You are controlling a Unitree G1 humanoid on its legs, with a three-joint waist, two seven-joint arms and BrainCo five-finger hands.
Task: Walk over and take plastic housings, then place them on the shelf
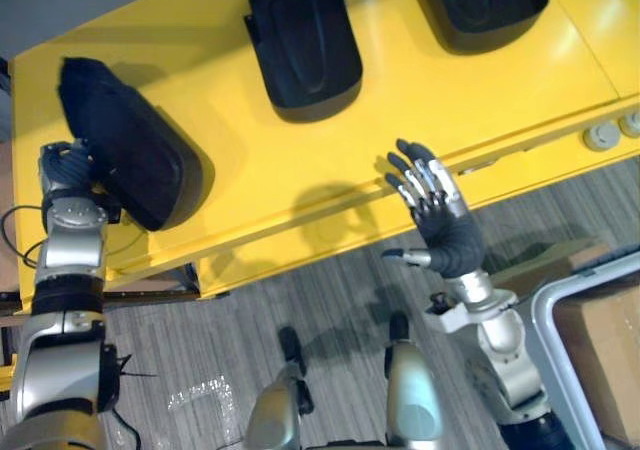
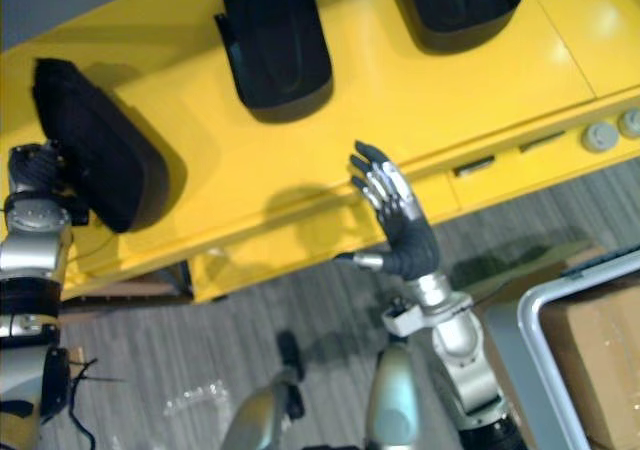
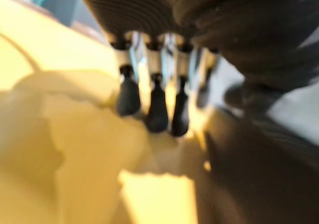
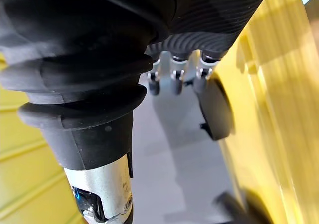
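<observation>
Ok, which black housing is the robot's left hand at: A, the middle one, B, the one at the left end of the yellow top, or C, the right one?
B: the left hand sits at the left long side of the left housing, while the right hand is open over the front edge of the yellow top, holding nothing.

3 black housings on shelf (image 1: 400, 100): left housing (image 1: 125, 140) near front edge; middle housing (image 1: 300, 40), right housing (image 1: 480, 0) farther back.
</observation>
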